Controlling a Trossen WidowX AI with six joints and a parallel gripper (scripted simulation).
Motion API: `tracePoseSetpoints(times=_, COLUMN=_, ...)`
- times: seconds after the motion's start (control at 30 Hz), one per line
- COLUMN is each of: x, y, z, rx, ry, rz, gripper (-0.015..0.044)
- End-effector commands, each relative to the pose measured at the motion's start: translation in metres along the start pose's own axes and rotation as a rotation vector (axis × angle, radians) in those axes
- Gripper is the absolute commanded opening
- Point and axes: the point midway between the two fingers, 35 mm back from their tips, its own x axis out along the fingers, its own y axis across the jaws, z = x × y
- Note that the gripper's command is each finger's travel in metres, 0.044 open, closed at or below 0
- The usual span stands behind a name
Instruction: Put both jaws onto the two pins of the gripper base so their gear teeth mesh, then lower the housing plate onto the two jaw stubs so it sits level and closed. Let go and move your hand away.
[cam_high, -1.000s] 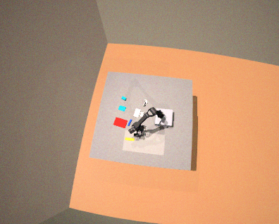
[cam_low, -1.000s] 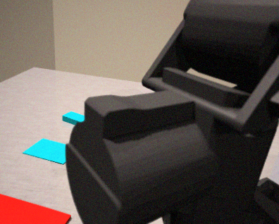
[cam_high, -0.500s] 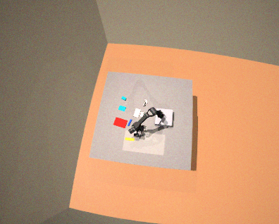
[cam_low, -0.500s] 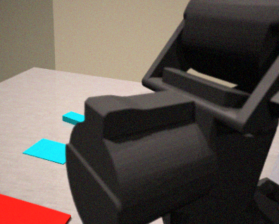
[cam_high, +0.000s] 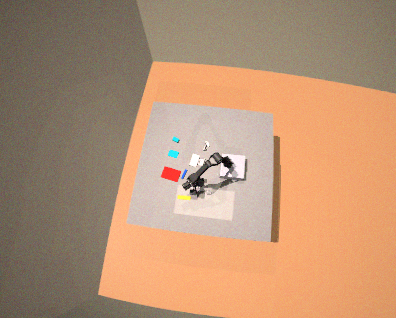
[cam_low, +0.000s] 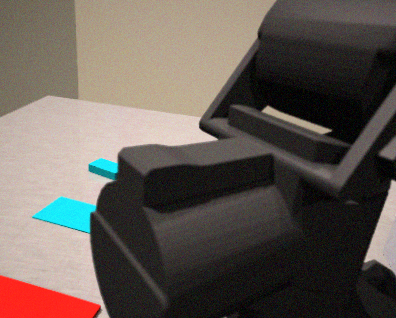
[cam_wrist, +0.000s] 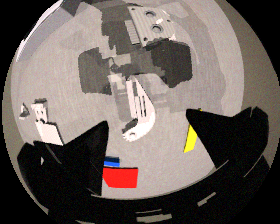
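Observation:
My gripper is open and empty, its two black fingers wide apart. In the wrist view a white curved part with long slots, which looks like a jaw, lies beyond and between the fingertips. Farther up that view is a pale plate with two round holes, perhaps the housing plate. Off to the left lie a white block-shaped part with a narrower end and a small white part; I cannot tell which is the base. No pins or meshed teeth can be made out.
A red rectangle, a blue bar and a yellow bar lie around the gripper. Two cyan pieces lie farther off. The arm stands at a pale block and hides much of the exterior view.

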Motion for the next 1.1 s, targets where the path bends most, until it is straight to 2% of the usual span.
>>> tracePoseSetpoints(times=0.0, x=0.011, y=0.001, z=0.001, rx=-0.002, ry=-0.009, rz=0.01, gripper=0.044)
tracePoseSetpoints(times=0.73, x=0.046, y=0.002, z=0.001, rx=-0.005, ry=-0.008, rz=0.012, gripper=0.044)
tracePoseSetpoints(times=1.07, x=0.047, y=0.002, z=0.001, rx=-0.005, ry=-0.008, rz=0.012, gripper=0.044)
